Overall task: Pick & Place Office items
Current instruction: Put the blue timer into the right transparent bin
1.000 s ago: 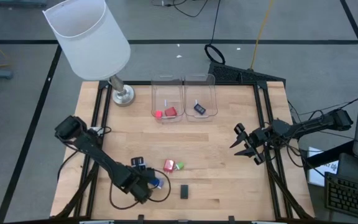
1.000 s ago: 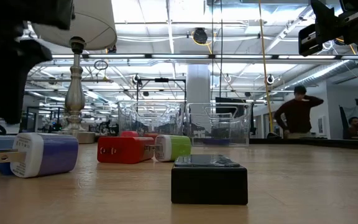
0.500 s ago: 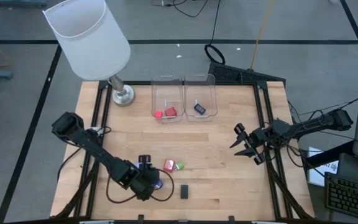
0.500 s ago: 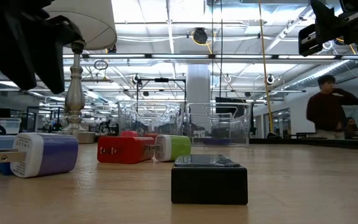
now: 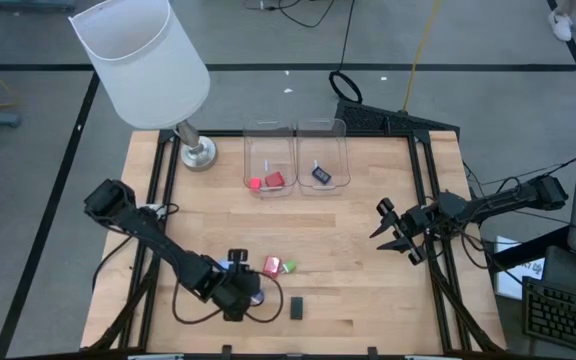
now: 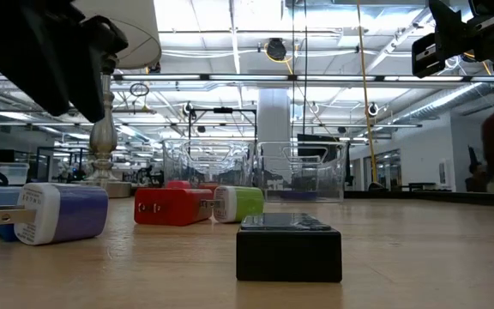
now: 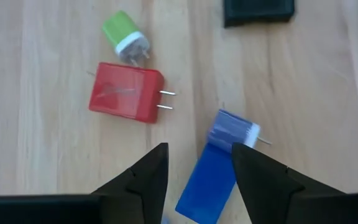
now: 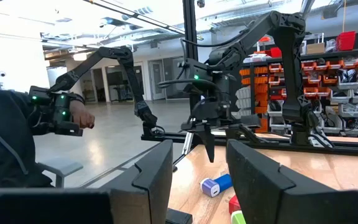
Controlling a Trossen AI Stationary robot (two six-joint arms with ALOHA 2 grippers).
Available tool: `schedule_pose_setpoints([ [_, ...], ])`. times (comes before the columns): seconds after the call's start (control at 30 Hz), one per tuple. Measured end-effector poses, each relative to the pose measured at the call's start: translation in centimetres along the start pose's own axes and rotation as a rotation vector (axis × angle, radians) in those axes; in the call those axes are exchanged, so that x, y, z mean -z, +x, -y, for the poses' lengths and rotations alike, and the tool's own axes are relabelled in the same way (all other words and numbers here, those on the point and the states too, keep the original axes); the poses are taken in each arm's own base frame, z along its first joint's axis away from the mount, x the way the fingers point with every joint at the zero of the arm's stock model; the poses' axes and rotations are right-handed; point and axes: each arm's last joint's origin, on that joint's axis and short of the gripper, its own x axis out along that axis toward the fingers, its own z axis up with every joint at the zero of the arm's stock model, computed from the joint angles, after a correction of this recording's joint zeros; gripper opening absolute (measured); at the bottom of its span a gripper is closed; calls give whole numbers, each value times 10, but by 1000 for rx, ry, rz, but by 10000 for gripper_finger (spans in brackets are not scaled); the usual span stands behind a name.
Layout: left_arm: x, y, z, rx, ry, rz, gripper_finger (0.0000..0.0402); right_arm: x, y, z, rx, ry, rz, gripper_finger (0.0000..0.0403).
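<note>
Left gripper (image 7: 199, 171) fingers (image 7: 151, 177) part-open above blue charger (image 7: 219, 162), untouched.

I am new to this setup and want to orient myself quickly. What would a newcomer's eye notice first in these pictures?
First, the big white-shaded lamp at the table's far left corner. Next, the left gripper hovering open above a blue plug adapter near the front edge, with a red adapter and a green adapter lying beside it. The right gripper waits at the table's right side.
</note>
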Motion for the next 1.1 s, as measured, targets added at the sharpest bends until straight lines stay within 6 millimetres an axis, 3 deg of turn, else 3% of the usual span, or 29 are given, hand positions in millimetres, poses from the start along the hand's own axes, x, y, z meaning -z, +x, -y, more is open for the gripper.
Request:
schedule_pose_setpoints([
  [0.2, 1, 14, -4, -27, 83, -43, 235, 0, 0, 0, 0, 0, -1, 144],
  [0.37, 3, 22, -4, 85, 178, -125, 264, 1, 0, 0, 1, 2, -7, 144],
  [0.7, 13, 28, -7, 92, 213, -237, 242, 1, 0, 0, 1, 2, -7, 144],
  [1.1, 35, 48, -9, 135, 179, -235, 215, 1, 0, 0, 2, 4, -13, 144],
])
